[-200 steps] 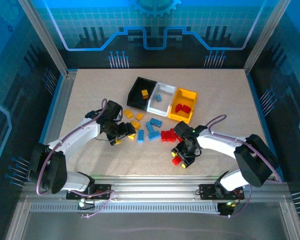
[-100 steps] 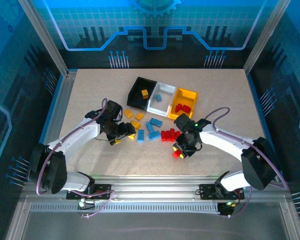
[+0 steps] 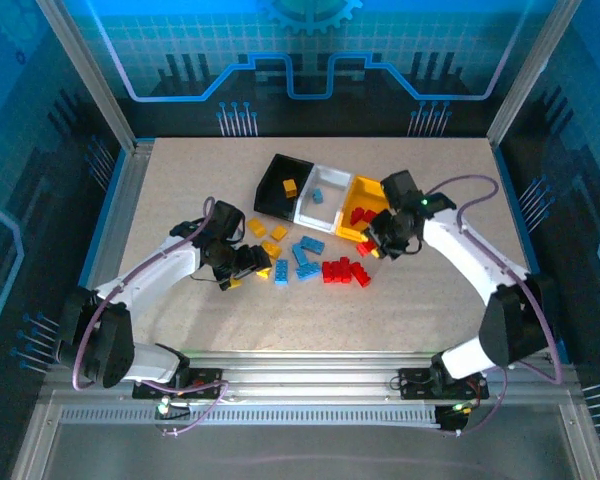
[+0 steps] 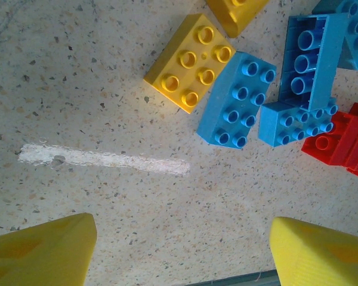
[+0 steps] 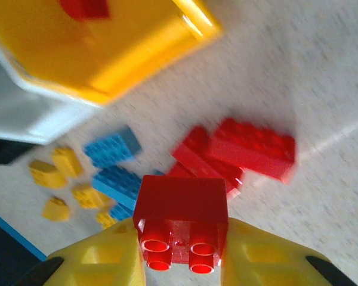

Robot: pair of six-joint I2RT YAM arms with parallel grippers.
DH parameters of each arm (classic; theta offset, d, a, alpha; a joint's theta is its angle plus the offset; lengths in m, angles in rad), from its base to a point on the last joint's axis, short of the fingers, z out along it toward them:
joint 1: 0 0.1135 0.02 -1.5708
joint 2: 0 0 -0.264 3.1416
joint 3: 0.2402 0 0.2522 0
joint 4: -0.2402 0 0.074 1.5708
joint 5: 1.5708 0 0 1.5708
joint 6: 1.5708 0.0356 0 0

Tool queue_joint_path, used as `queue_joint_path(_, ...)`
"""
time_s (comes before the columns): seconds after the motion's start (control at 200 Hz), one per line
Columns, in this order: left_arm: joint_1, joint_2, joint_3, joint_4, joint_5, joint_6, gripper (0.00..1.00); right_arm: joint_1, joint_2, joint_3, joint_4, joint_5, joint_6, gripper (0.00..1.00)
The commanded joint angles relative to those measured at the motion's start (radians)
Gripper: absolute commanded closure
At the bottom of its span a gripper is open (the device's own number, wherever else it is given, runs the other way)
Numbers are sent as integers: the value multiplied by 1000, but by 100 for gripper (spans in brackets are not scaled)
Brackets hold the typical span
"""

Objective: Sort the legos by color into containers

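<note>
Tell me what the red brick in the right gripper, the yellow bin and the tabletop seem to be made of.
Red brick: moulded hard plastic, smooth with a slight sheen; crisp studs show.
Yellow bin: likely plastic too, glossy, with a bright highlight along its rim.
Tabletop: pale speckled surface, matte, perhaps laminate or composite stone; cannot tell which.

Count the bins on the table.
3, side by side in a row: black bin at left, white bin in the middle, yellow bin at right. None seem hidden.
</note>
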Motion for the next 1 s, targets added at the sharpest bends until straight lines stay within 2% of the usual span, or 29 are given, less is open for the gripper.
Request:
queue_joint_path(0.0, -5, -37, 2, -17, -9, 1, 23, -55, 113, 128, 9, -11, -99, 68)
queue_joint_path(0.25, 6, -31, 40, -91, -56, 53, 22, -101, 388, 381, -3, -13, -186, 66)
queue_joint_path(0.43, 113, 37, 91, -125, -42, 80, 23, -103, 463, 446, -7, -33, -218, 58)
queue_joint_path(0.58, 189, 120, 173, -133, -68, 122, 22, -102, 428, 428, -14, -58, -270, 43)
queue_joint_path(0.685, 248, 203, 225, -133, -78, 147, 23, -96, 366, 381, -26, -66, -317, 37)
queue_joint_path(0.795, 290, 293, 284, -117, -86, 169, 24, -80, 259, 290, -10, -82, -362, 35)
queue_joint_path(0.99, 314, 479, 435, -141, -130, 229, 24, -39, 110, 151, -38, -88, -410, 35)
